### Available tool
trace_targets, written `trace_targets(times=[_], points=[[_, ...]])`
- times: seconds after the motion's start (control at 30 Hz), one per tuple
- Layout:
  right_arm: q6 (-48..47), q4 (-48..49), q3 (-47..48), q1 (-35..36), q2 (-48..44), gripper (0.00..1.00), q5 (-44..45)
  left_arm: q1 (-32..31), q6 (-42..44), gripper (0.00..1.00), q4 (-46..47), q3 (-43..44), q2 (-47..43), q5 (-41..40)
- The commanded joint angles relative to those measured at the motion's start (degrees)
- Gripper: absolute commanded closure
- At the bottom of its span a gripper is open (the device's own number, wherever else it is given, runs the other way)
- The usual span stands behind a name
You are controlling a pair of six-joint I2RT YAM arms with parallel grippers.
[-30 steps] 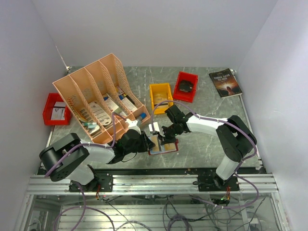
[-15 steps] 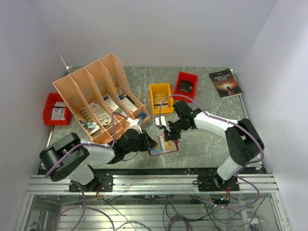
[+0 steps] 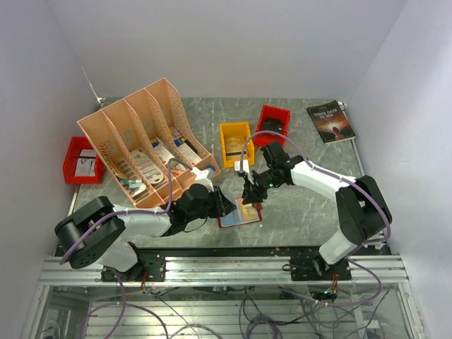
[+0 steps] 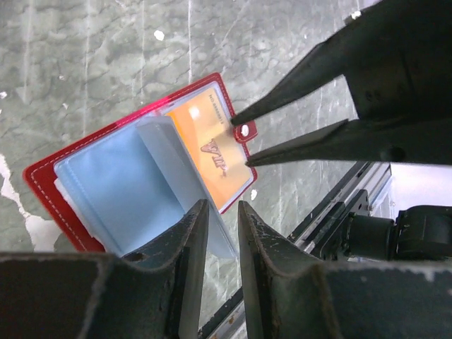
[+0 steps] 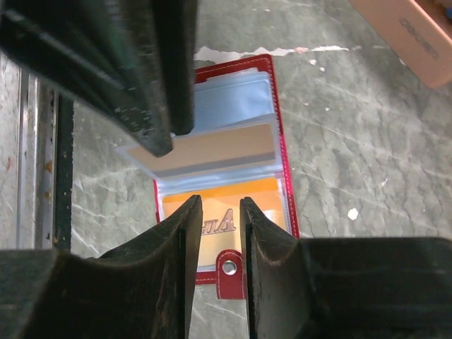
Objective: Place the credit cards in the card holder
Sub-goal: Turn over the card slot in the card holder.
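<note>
Card holder (image 3: 244, 215): red, white stitching, lies open flat on table (image 3: 304, 212) near front edge, between both arms. Clear pockets fan out. Orange card (image 4: 212, 152) in pocket beside snap tab (image 5: 228, 268); blue card (image 4: 106, 194) in opposite half; greyish-tan card (image 5: 212, 148) in lifted leaf.

Left gripper (image 4: 222, 208) hovers, fingers parted, above that clear leaf. Right gripper (image 5: 219, 205) hovers over snap end, fingers slightly parted, nothing between.

Versus 1 second ago: right gripper has risen higher above holder, elbow swung right. Holder unmoved, left gripper slightly higher.
</note>
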Motion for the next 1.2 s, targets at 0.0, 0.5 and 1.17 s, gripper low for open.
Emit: trace_targets(times=[0.0,0.5,1.17], points=[[11.68,3.88,2.25,-3.04,1.87,0.71,-0.10,-0.45,1.13,0.65,0.47,1.85,0.29,-0.01],[16.57,5.45,1.57,-7.18,1.68,0.70,-3.21,-1.60,1.19,0.41,7.32,5.96,10.39,2.45],[19.95,4.77,2.38,-11.42,1.94,0.75,-7.59,-2.28,0.20,0.47,22.49,5.30,17.93,3.94]])
